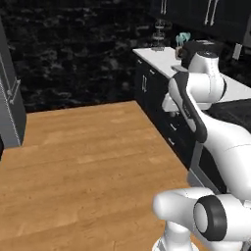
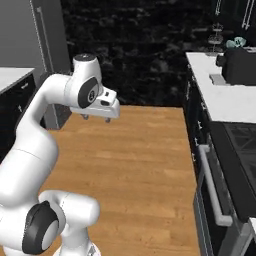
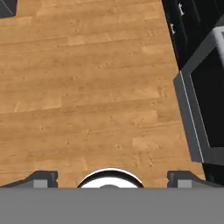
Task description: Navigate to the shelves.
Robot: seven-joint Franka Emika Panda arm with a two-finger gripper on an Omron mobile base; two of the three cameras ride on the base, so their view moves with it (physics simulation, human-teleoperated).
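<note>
- Gripper (image 3: 111,178) points down at the wood floor (image 3: 87,87); fingertips (image 3: 41,178) sit far apart at the bottom of the hand view, nothing between them.
- In the right base view the gripper (image 2: 96,118) hangs centre-left, over the floor.
- White countertop (image 2: 225,97) with dark cabinets below runs along the right edge; a dark appliance (image 2: 239,65) stands on it, upper right.
- Shelves: can't locate them; the black brick wall (image 1: 73,49) spans the top.
</note>
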